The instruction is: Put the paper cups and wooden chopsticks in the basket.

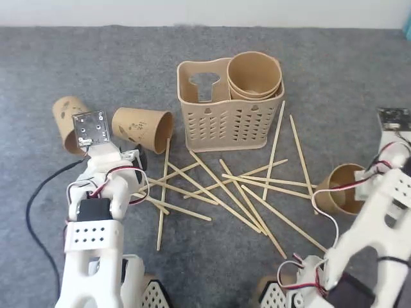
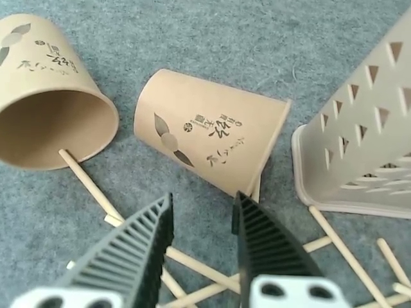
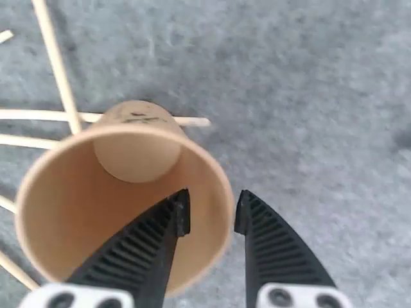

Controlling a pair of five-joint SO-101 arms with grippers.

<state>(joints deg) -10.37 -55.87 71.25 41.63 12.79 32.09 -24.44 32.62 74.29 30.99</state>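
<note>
Currently, right gripper [image 3: 212,208]: jaws narrowly apart and straddling the rim of the lone paper cup [image 3: 77,212] — one finger [image 3: 164,237] inside the mouth, the other outside the wall. Whether the pads press on the wall cannot be told. The cup's mouth faces the wrist camera, and a chopstick [image 3: 58,58] runs on the carpet past its base. In the high view this cup [image 1: 340,189] sits at the right edge of the frame, at mid-height, just beside the right end of the stick scatter.

Left gripper [image 2: 202,218]: jaws a little apart with nothing between them, poised over crossed sticks. Just beyond the fingertips lies the near lying cup [image 2: 205,128] on its side, with its rim close to the basket's foot. The far lying cup [image 2: 45,109] is also on its side, and one stick's end is at its open mouth. In the high view both cups sit at left of centre — near lying cup [image 1: 141,128], far lying cup [image 1: 67,112].

Basket [image 1: 225,122]: upright, upper centre of the frame, two compartments. Stacked cups [image 1: 253,74] stand nested in its right compartment.

Wooden chopsticks [image 1: 225,192]: scattered and crossing on the grey carpet [image 1: 321,64] below the basket, and two lie by its right side.
</note>
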